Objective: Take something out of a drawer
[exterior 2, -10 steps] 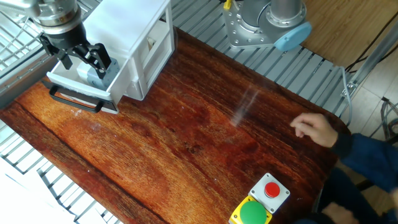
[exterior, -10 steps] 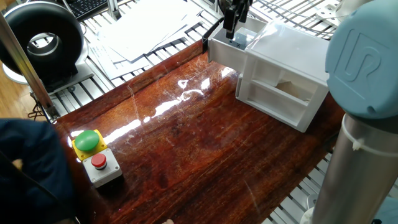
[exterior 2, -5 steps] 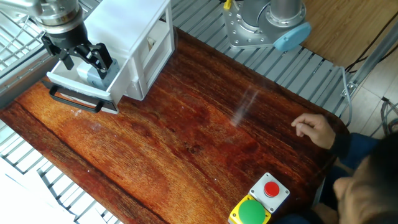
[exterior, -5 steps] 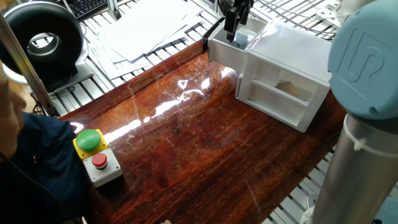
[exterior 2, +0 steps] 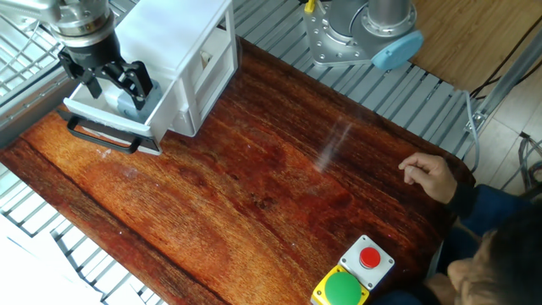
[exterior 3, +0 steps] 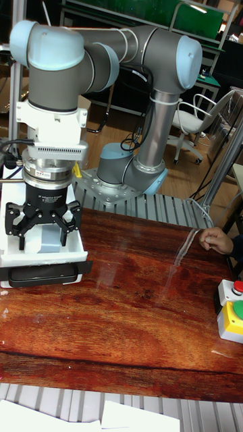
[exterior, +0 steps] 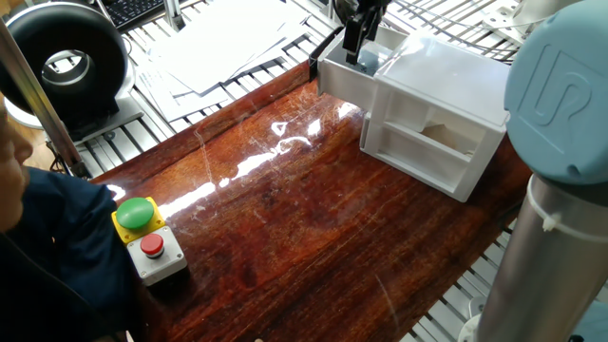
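The white cabinet point(exterior 2: 182, 47) stands at the table's end with its upper drawer point(exterior 2: 93, 108) pulled out, a black handle on the front. Inside the drawer point(exterior 3: 75, 248) sits the small pale bluish cube point(exterior 2: 127, 103). My gripper point(exterior 2: 117, 89) reaches down into the drawer, and its black fingers point(exterior 3: 68, 223) straddle the cube point(exterior 3: 48, 239) with a gap showing on one side. It reads as open. In one fixed view the gripper point(exterior: 355, 47) hangs over the drawer point(exterior: 334, 76), with the cube point(exterior: 369, 60) just beside the fingers. The lower drawer stays pushed in.
A grey button box point(exterior: 147, 237) with a green and a red button sits near the opposite table edge. A person's hand point(exterior 2: 428, 176) rests on the table edge, with the head and blue sleeve close by. Papers point(exterior: 223, 47) lie beyond the table.
The gripper has barely moved, at most a slight descent over the cube. The person's head has leaned into view at the table's edge.
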`<action>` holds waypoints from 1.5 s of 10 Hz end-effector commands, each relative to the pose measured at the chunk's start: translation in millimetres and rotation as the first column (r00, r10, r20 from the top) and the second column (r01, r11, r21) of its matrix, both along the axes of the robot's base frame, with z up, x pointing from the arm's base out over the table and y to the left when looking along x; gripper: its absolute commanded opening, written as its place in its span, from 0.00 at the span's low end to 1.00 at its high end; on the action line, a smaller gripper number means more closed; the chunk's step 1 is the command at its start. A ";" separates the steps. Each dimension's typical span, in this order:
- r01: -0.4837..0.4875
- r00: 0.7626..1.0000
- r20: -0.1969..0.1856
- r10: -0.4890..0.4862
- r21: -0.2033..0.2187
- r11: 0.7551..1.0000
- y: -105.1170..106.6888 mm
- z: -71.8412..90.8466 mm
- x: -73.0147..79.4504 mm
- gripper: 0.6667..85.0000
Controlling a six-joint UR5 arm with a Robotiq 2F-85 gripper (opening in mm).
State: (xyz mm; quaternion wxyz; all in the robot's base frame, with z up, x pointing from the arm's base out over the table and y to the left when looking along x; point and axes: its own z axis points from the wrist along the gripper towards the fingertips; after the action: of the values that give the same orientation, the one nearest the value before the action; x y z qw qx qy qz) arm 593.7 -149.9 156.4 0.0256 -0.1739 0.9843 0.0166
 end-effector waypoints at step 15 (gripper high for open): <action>0.121 0.992 -0.031 -0.122 -0.018 0.992 6.5 25.7 6.1 0.00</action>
State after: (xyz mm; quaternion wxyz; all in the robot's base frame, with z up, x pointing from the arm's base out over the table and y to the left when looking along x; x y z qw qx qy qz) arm 598.7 -148.2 171.1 0.0133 -0.1137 0.9934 0.0056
